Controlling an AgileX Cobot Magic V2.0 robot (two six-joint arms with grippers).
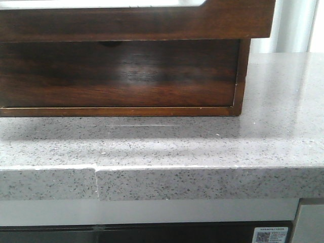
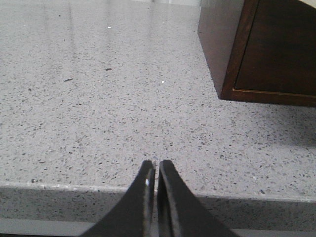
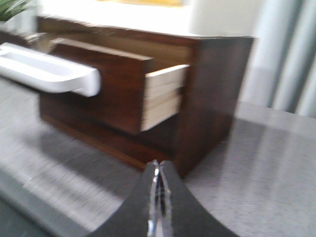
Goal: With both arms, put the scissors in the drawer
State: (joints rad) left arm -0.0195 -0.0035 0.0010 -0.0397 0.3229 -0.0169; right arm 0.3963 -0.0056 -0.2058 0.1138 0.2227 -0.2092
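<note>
The drawer (image 1: 136, 23) is pulled out at the top of the front view, above the lower front (image 1: 116, 76). In the right wrist view the drawer (image 3: 103, 89) stands open, with its pale side board showing and a white rounded handle on its front. That view is blurred. My left gripper (image 2: 156, 164) is shut and empty over the counter's front edge, to the left of the cabinet (image 2: 276, 54). My right gripper (image 3: 158, 164) is shut near the cabinet's right front corner. The scissors are out of view. Neither gripper shows in the front view.
The brown cabinet stands on a grey speckled stone counter (image 1: 177, 147), which has a seam (image 1: 96, 177) in its front edge. Bare counter lies to the cabinet's left (image 2: 98, 98) and right (image 3: 266, 158). Pale curtains (image 3: 286, 54) hang behind on the right.
</note>
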